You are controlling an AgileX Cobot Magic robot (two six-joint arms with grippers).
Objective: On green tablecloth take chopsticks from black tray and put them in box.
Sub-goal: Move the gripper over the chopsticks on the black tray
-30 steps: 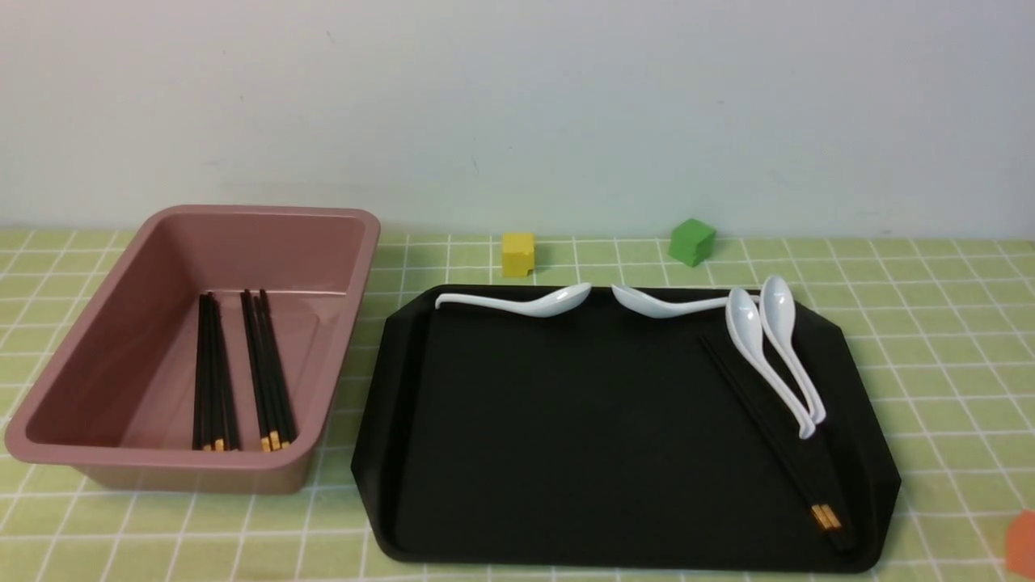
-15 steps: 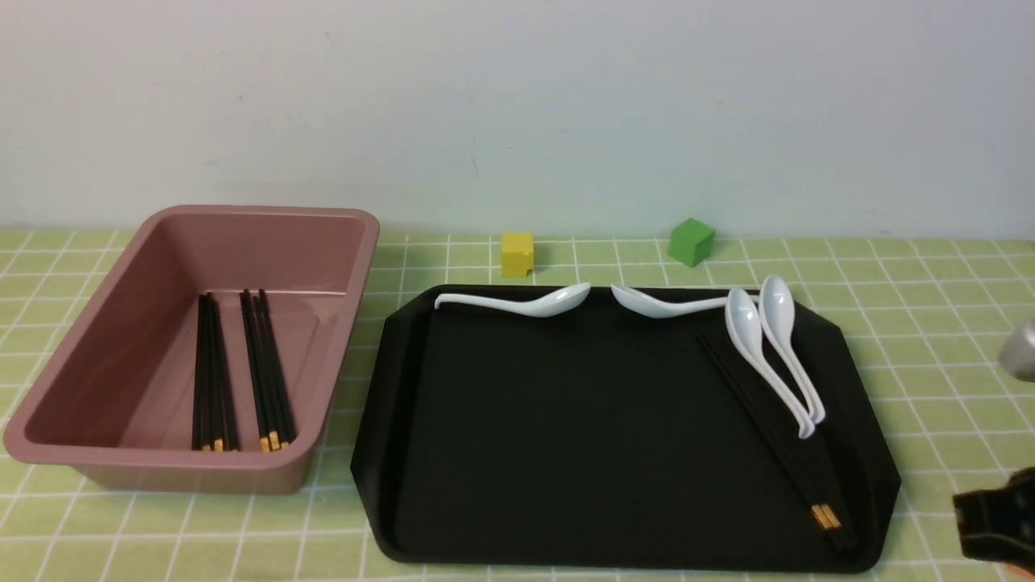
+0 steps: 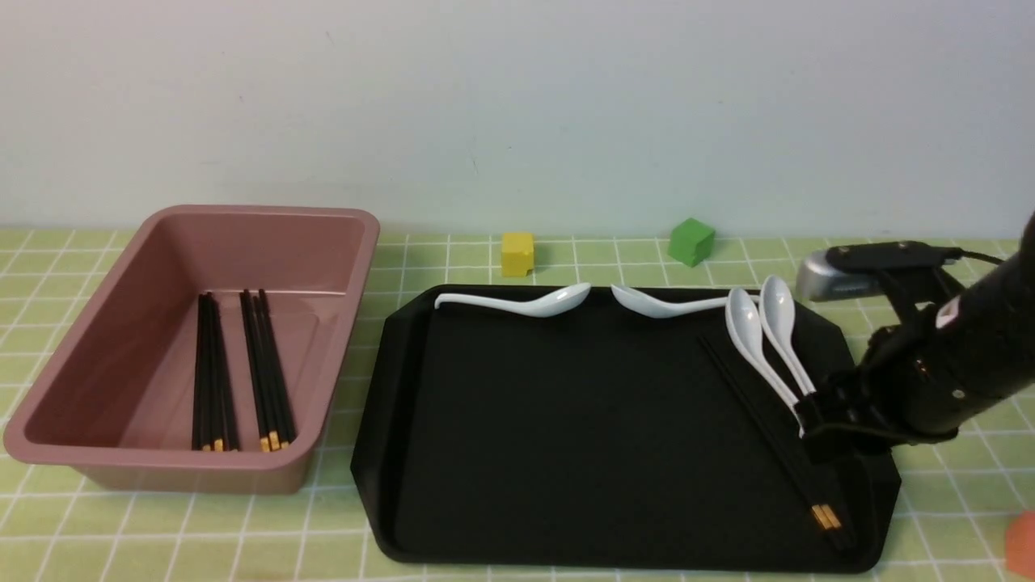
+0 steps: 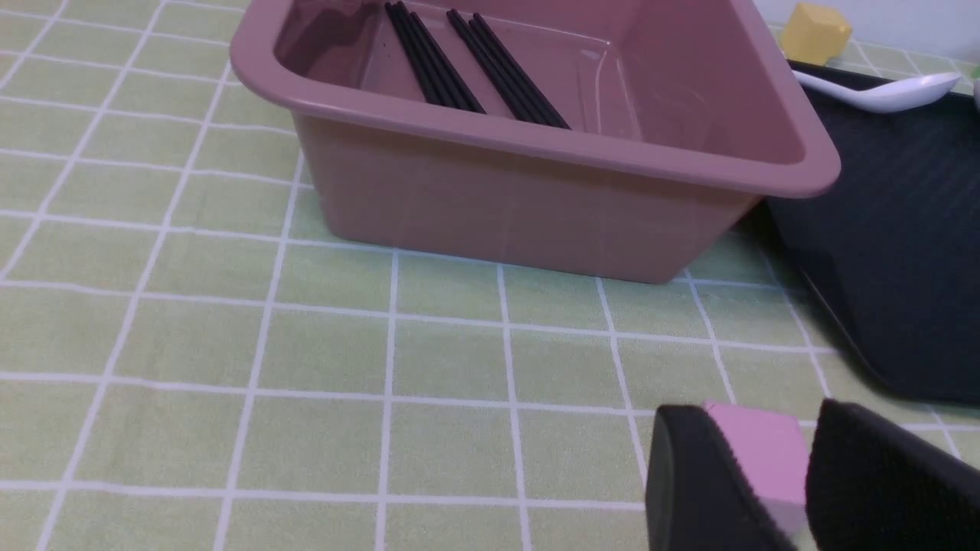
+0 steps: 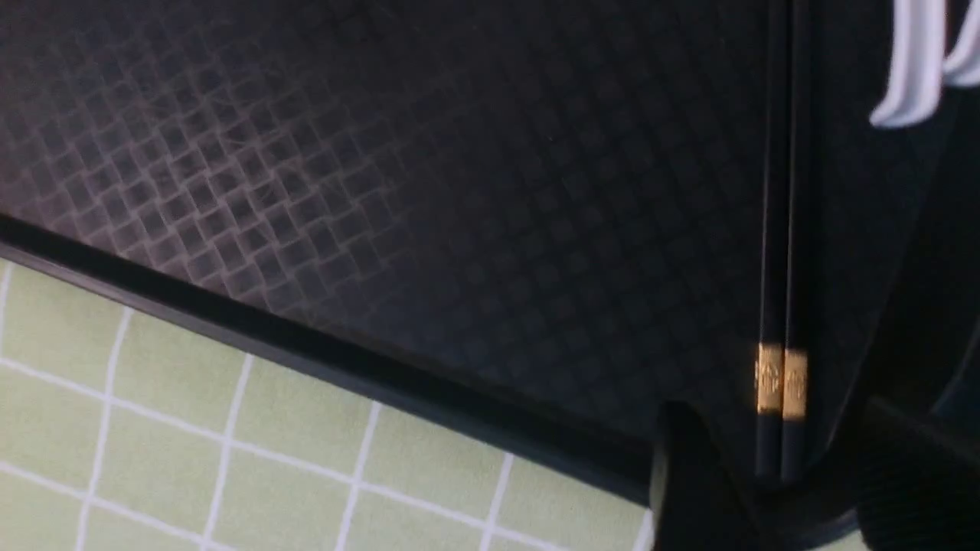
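Note:
On the green tablecloth (image 3: pixel 930 339) lies the black tray (image 3: pixel 566 420). A pair of black chopsticks (image 3: pixel 768 428) with yellow bands rests slantwise at its right end. My right gripper (image 3: pixel 837 453) hovers over their near half, open. In the right wrist view the banded ends of the chopsticks (image 5: pixel 781 229) lie between the two fingers of that gripper (image 5: pixel 796 490), untouched. The pink box (image 3: pixel 242 242) stands left of the tray and holds two bundles of chopsticks (image 3: pixel 214 372). My left gripper (image 4: pixel 804 490) stays low over the cloth near the box (image 4: pixel 536 191), jaws apart.
Several white spoons (image 3: pixel 776 347) lie along the tray's far edge and beside the chopsticks. A yellow cube (image 3: pixel 517 254) and a green cube (image 3: pixel 691 241) stand behind the tray. A pink cube (image 4: pixel 758 451) shows between the left fingers. An orange object (image 3: pixel 1021 541) peeks in at the bottom right.
My right arm has come in from the lower right and now reaches over the tray's right end above the chopsticks. Nothing else has moved.

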